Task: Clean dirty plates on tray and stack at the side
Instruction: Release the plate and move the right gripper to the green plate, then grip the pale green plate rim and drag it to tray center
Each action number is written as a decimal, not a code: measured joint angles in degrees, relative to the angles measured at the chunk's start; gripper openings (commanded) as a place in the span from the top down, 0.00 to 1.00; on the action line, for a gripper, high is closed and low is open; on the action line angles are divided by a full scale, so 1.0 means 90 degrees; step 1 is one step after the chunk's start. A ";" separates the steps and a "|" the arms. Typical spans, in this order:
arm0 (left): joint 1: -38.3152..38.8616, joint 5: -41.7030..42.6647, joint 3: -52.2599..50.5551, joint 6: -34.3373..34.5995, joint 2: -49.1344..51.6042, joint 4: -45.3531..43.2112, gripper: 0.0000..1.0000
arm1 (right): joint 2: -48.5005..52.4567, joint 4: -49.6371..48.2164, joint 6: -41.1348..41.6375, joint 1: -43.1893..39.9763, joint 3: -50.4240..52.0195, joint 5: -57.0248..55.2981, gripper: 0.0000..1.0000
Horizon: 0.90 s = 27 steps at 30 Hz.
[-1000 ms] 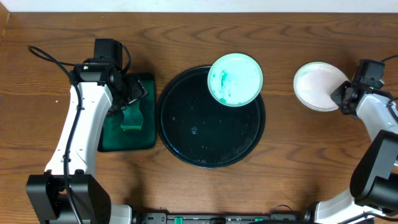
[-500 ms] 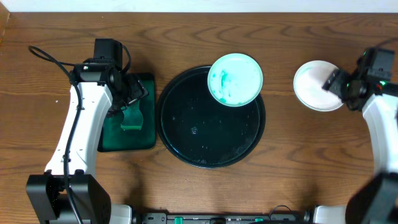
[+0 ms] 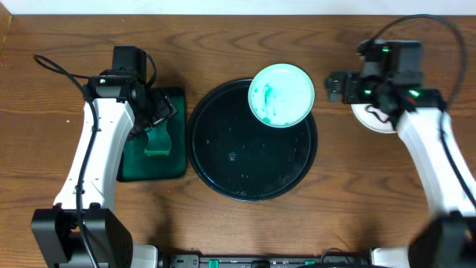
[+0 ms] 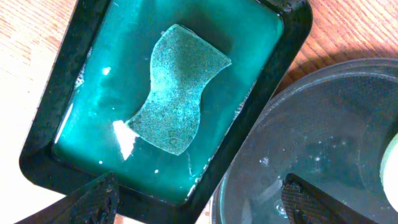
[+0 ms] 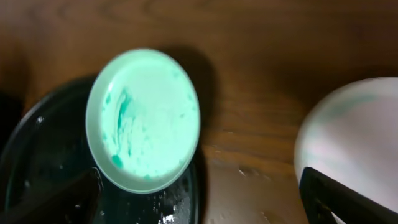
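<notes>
We hold our left fingers (image 4: 93, 202) wide apart over the dark-green rectangular sponge tray (image 4: 62, 93). Our right fingers (image 5: 348, 199) gape empty between the teal-smeared mint round plate (image 3: 281, 95), on the rim of the glossy black round tray (image 3: 238, 156), and the white round plate (image 5: 354, 137) on the desk (image 3: 335, 193).

Overhead: fixed above, distant, facing straight down; tray (image 3: 238, 160) central.
Left wrist: close, facing down just left of the tray onto the sponge dish (image 4: 62, 87); tray rim at lower right.
Right wrist: close, blurred, facing the smeared plate (image 5: 144, 118) on the tray's edge.
Shared: the tray, in all three views.
</notes>
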<state>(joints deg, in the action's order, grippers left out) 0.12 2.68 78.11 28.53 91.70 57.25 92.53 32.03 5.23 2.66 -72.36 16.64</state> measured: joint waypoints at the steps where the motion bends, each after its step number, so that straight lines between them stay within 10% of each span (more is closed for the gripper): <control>1: 0.0000 -0.0002 0.0000 -0.0002 0.0000 0.0000 0.16 | 0.0294 -0.0168 -0.0056 0.0039 0.0017 0.0155 0.04; 20: 0.0000 0.0000 0.0000 0.0000 0.0002 0.0000 0.16 | 0.2424 -0.1943 0.0299 0.0214 0.0085 0.1236 0.36; 27: 0.0000 0.0000 0.0000 0.0000 0.0002 0.0002 0.16 | 0.2492 -0.2305 0.0644 0.0423 0.0087 0.1212 0.69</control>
<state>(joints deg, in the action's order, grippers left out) 0.12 2.68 78.11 28.53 91.72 57.28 114.96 11.29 11.03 6.46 -71.57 27.55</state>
